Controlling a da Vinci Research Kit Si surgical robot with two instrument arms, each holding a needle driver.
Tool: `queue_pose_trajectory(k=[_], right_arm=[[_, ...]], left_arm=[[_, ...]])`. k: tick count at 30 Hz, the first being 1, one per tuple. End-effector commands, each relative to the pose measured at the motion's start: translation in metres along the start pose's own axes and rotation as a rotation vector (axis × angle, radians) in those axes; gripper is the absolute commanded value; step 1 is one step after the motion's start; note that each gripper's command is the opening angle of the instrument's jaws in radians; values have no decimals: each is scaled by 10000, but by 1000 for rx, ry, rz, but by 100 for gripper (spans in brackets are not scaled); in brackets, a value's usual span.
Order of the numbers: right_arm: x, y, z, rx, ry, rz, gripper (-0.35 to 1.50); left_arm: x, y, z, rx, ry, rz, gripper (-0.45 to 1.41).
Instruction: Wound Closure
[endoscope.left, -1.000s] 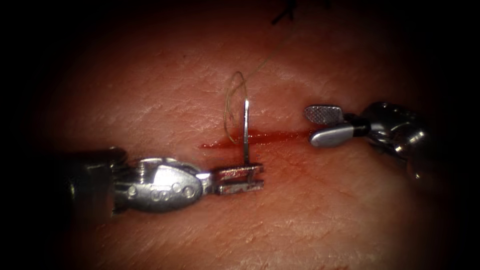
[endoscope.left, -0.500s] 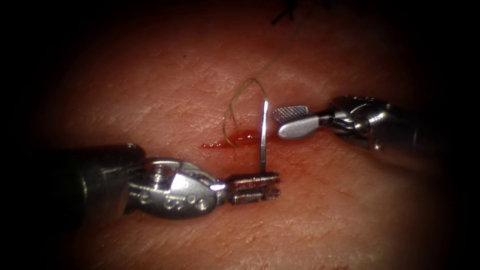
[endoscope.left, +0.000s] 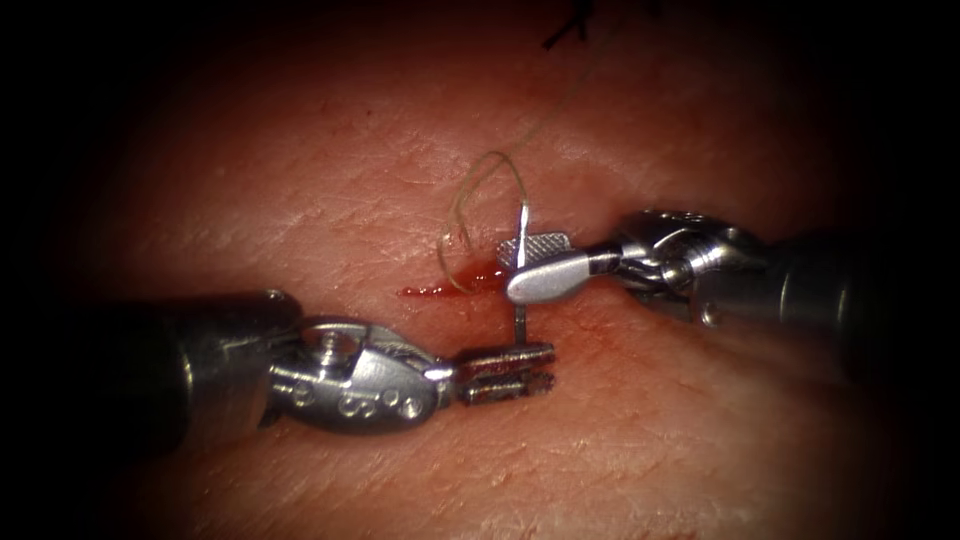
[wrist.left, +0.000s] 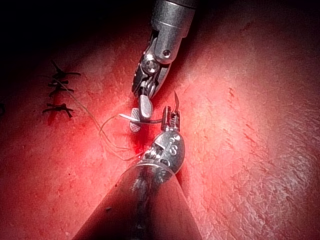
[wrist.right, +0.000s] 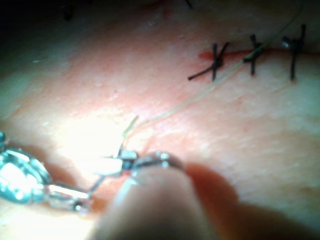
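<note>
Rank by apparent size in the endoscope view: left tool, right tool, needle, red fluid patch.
1. Left tool, holding the needle's lower end; nearer the camera, so unsure.
2. Right tool, jaws around the needle.
3-4. Needle and red fluid: alike.

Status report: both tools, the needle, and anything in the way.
Left tool shut on needle near one end, clear of tissue. Right tool open around needle's upper part. Thread looped beside the cut.

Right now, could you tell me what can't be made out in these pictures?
- Needle: its middle is hidden behind the right tool in the endoscope view; whether those jaws have closed on it cannot be told.
- Needle's part held by the left tool: covered by its shut jaws.
- Cut: its right part lies under the right tool.
- Thread: too faint to follow upward.
</note>
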Motion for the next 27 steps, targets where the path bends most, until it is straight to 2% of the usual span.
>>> queue_pose_trajectory(k=[1,2,4,5,9,12,15,17,19,20,21,24,25,27], right_arm=[[-1,7,11,-1,2,-3,36],[-1,6,12,-1,3,-3,28],[1,6,12,-3,5,-2,-24],[1,5,11,-3,5,-1,-35],[7,8,3,-27,37,-8,-35],[15,8,-5,-41,57,-44,-35],[25,8,-17,-55,74,-135,-35],[32,5,-23,-63,89,-235,-35],[35,4,-25,-73,97,-332,-35],[35,3,-24,-82,103,-396,-35],[35,3,-24,-89,107,-419,-35],[35,3,-23,-111,121,-554,-35],[36,2,-23,-129,128,-670,-35],[36,0,-21,-147,134,-746,-35]], left_arm=[[-3,1,6,0,1,-1,-45],[-3,1,6,0,1,0,-45],[-3,1,6,0,1,-1,-45],[-3,1,6,0,1,-1,-45],[-1,0,6,4,-5,-3,-45],[2,-3,7,3,-6,-41,34],[3,-7,6,-9,-9,-193,57],[-2,-6,4,-67,-12,-263,54],[-13,-3,0,-105,-38,-294,25],[-24,0,-3,-122,-50,-332,-6],[-30,2,-4,-128,-54,-352,-16],[-51,6,-6,-152,-80,-442,-38],[-67,12,-7,-170,-104,-493,-40],[-90,18,-7,-184,-132,-563,-43]])
